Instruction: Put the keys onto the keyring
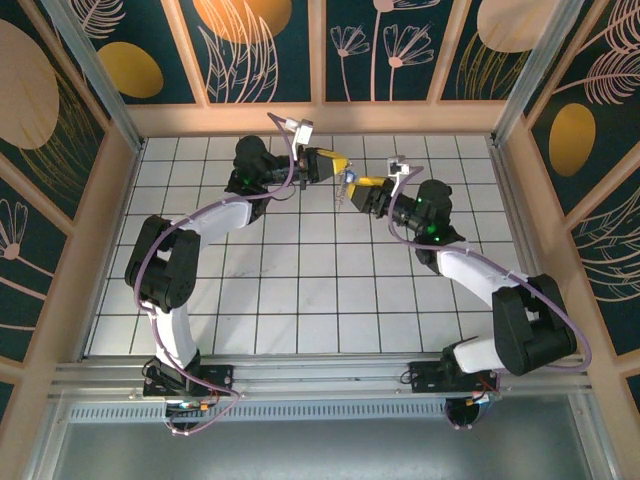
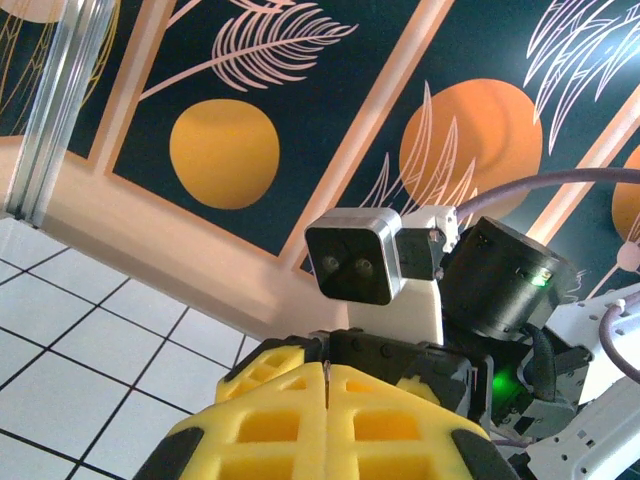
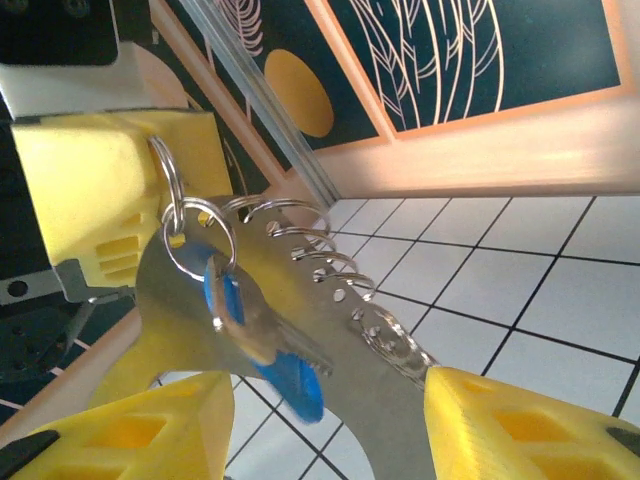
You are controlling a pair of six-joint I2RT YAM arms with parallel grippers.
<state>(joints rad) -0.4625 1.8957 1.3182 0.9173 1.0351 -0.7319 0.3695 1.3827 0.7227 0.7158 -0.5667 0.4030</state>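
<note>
Overhead view: both arms reach to the far centre of the desk [image 1: 300, 290], their tips nearly meeting. The left pincer [image 1: 338, 166] and right pincer [image 1: 366, 186] face each other, with the keys [image 1: 347, 187] a small pale speck between them. The detail there is too small to read.

The right wrist view supplies it. The keyring [image 3: 166, 180], a silver wire ring, is clamped in the left pincer's yellow pads [image 3: 100, 170] at upper left. A second ring [image 3: 200, 240] and the blue-headed keys [image 3: 228, 300] hang from it above the tiles (beside a row of small wire loops [image 3: 330, 265]). The right pincer [image 3: 330, 410] stands wide, gripping nothing.

Left wrist view: the left pincer [image 2: 327, 400] has its pads pressed together.
</note>
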